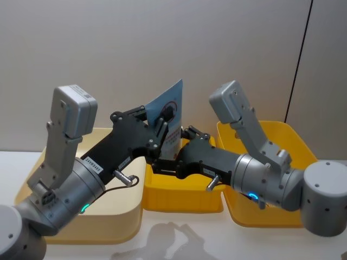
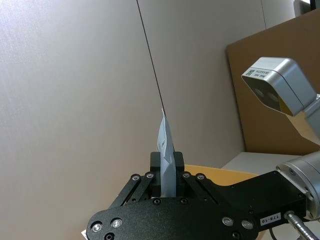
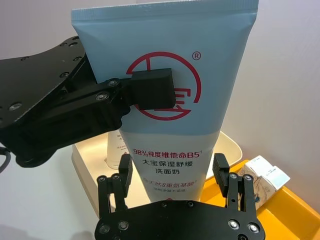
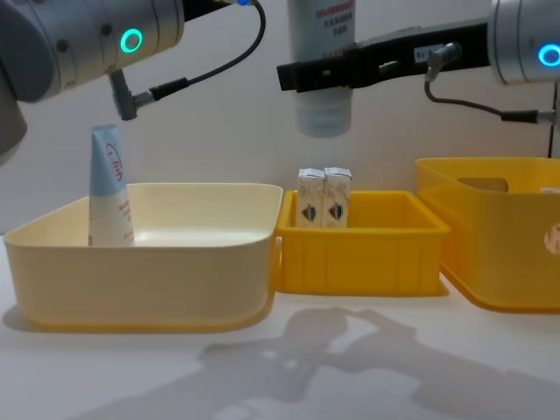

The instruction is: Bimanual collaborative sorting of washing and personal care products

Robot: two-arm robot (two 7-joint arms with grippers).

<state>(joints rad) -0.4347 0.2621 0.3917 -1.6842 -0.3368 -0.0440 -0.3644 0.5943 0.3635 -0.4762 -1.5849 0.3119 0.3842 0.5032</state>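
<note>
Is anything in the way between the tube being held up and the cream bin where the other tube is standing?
Nothing visible blocks it. The held tube hangs cap-down above the left part of the small yellow bin, pinched by the left gripper. The bin holds one standing tube at its far left.

Both arms reach toward the middle of the head view. The left gripper [image 1: 162, 122] pinches a tube there. The right gripper [image 3: 172, 172] sits below it with its fingers [image 3: 220, 171] apart.
</note>
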